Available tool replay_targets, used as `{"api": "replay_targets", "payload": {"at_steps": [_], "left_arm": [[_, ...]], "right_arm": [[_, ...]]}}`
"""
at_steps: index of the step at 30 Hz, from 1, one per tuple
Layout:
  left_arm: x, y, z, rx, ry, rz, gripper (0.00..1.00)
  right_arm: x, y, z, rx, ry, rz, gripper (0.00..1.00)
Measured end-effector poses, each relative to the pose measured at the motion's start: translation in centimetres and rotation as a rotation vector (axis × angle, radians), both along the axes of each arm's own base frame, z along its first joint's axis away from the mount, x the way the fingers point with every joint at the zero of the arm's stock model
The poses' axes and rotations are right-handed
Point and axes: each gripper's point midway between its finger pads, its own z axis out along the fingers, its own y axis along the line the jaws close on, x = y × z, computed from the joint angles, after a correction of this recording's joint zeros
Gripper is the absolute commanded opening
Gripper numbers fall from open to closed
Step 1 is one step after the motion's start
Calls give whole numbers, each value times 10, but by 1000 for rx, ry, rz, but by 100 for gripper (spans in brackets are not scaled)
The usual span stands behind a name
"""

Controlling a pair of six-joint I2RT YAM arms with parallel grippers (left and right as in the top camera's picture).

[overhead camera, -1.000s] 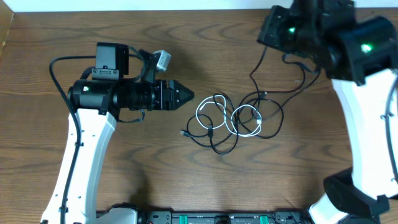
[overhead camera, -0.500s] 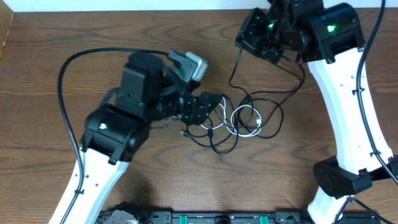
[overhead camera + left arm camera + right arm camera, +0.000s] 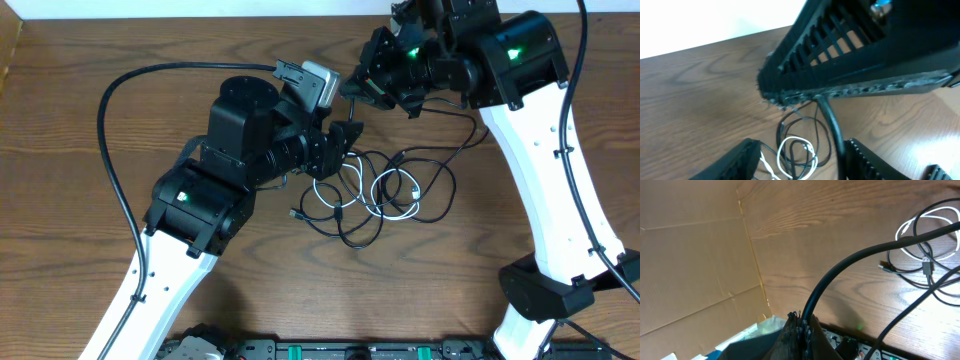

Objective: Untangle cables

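A robotics lab — wooden table [image 3: 60, 130], cardboard screen [image 3: 690, 255], white robot arm [image 3: 560, 200].

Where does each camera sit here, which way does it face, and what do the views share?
Overhead: fixed above, looking straight down on the brown wooden table, left arm, right arm and tangled cables.
Left wrist: behind the left gripper, facing the right gripper close ahead; own open jaws at the bottom.
Right wrist: behind the right gripper, looking down past its own shut jaws, which clamp a thin black cable.
Shared: all three show the looped white cable.
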Motion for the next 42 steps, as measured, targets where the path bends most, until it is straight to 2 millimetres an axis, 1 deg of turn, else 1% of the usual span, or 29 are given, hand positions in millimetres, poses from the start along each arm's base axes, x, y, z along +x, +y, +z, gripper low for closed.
{"api": "replay_targets", "payload": {"at_steps": [2,4,5,7,9,10,12,13,16,17,18,19,20,21,22,25,28,29,32,33,35,37,39,42], "left_arm": [[-1,-2,1,-9,5,-7,39],[-2,-3,1,-15,8,-14,33],[-3,-3,1,-18,10,-16,27],[-3,-4,2,-23,15,-17,9],[-3,-4,2,-24,15,-19,7],[-3,-4,2,-26,16,-17,8],[-3,-5,3,-38,20,-10,8],[-1,-5,6,-50,15,-6,8],[4,-8,20,-104,-11,9,8],[5,-9,24,-120,-16,13,7],[6,-10,28,-135,-21,17,7],[7,-10,36,-158,-28,24,7],[7,-10,53,-194,-50,30,7],[7,-10,64,-214,-67,32,8],[6,-10,80,-239,-94,32,7],[0,-5,133,-312,-193,35,8],[-8,6,178,-369,-288,65,8],[-11,12,197,-392,-327,84,7],[-19,29,243,-462,-430,140,8],[-24,36,263,-498,-474,158,7],[-35,48,294,-552,-547,184,7],[-50,63,326,-613,-616,212,8],[-62,75,347,-651,-662,237,8],[-75,90,367,-690,-709,271,7]], "right_arm": [[-1,1,0,5,4,2,2],[-1,1,1,6,5,3,2],[-1,1,1,6,5,2,2],[-1,1,0,5,6,-1,1],[1,-1,-1,-6,1,-12,5],[2,-3,-2,-15,0,-21,8],[4,-6,-5,-37,-4,-34,17],[6,-9,-6,-54,-14,-40,19],[12,-21,-14,-138,-62,-49,45],[14,-27,-17,-181,-86,-47,53],[16,-33,-20,-218,-98,-52,64],[18,-45,-26,-280,-114,-66,72],[21,-60,-31,-350,-120,-86,73],[21,-68,-35,-387,-119,-93,75],[21,-78,-38,-429,-115,-104,77],[22,-97,-44,-499,-104,-127,80],[22,-111,-47,-543,-93,-137,83],[22,-114,-47,-551,-94,-137,85],[22,-120,-49,-576,-102,-112,86],[22,-121,-49,-584,-109,-96,86],[21,-122,-50,-596,-118,-68,86],[19,-123,-50,-605,-120,-48,87],[18,-123,-51,-613,-122,-31,86],[13,-124,-59,-637,-109,15,86]]}}
